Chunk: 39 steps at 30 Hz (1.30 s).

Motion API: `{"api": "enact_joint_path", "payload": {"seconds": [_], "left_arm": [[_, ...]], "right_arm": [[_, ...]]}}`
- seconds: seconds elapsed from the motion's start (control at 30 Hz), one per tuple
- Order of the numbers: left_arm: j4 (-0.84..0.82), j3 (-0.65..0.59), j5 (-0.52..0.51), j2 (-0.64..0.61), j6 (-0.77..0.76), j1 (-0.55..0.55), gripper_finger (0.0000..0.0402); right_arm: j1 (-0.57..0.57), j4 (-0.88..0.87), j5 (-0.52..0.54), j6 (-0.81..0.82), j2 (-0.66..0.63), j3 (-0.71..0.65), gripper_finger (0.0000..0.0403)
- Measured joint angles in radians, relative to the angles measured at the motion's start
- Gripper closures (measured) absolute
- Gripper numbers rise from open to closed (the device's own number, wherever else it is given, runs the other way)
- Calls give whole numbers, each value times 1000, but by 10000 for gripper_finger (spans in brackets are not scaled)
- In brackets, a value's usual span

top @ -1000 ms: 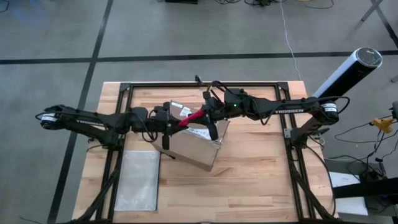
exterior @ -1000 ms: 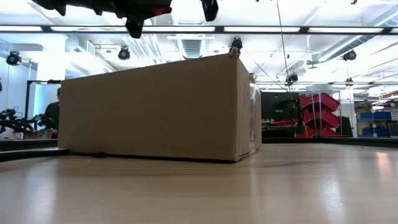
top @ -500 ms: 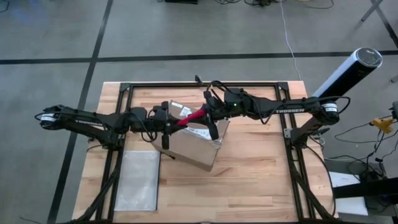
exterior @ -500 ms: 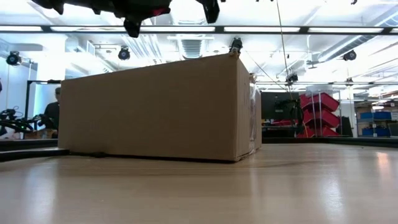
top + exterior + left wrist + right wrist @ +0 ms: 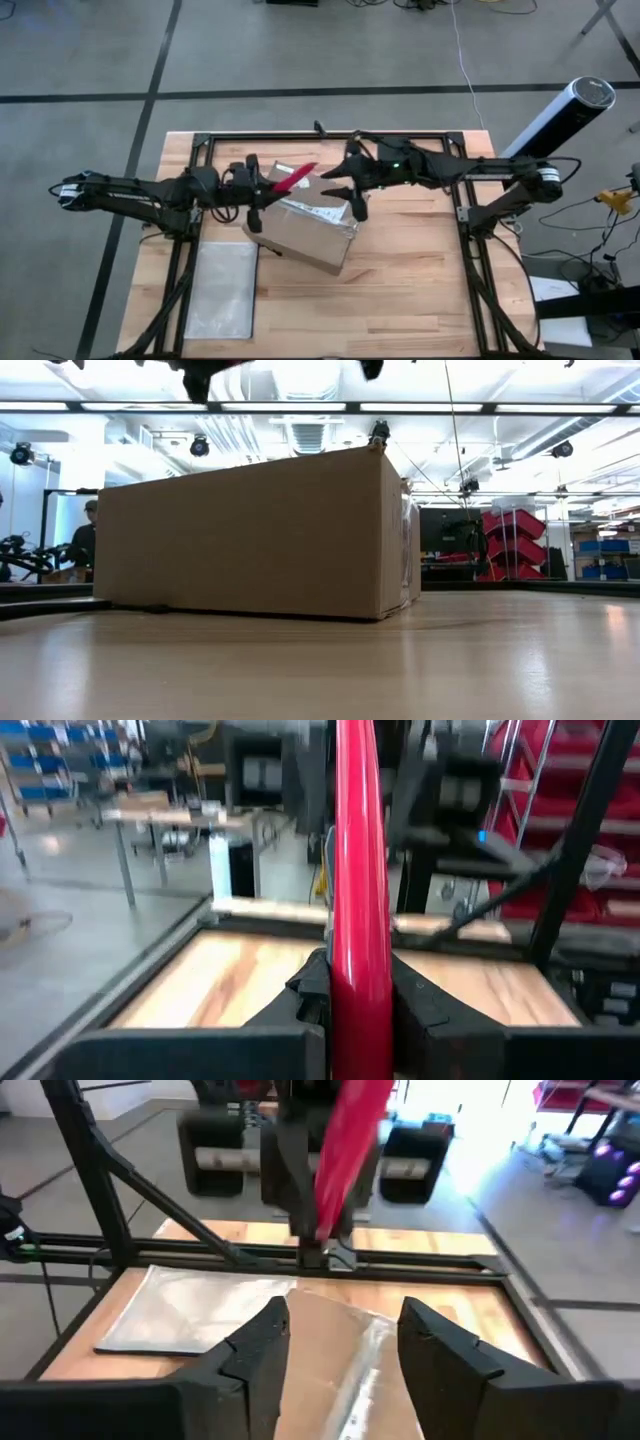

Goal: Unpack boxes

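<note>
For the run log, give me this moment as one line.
left gripper: shut on red knife | right gripper: open, above cardboard box | box: on table, taped shut

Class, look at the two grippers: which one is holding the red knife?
The left gripper: shut on the red knife. The right gripper stands open and empty above the box.

High view looks straight down on the whole worktop [image 5: 400,280] and both arms. Low view sits at worktop level, close to the cardboard box [image 5: 250,535], facing the room behind. Left wrist view faces along the red knife [image 5: 355,890]. Right wrist view faces back toward it. All four views share the worktop
</note>
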Motion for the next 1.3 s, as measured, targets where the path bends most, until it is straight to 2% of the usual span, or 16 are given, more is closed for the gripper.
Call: {"api": "enact_joint_path", "payload": {"seconds": [0.47,0.6,1.3], "left_arm": [[-250,-3,26,-11,-55,0,374],[-275,-3,36,-4,-66,-1,374],[-196,0,77,125,-70,-1,374]], "right_arm": [[2,23,6,-1,-15,2,231],[2,63,-18,-1,6,2,227],[2,63,-39,-17,104,3,232]]}}
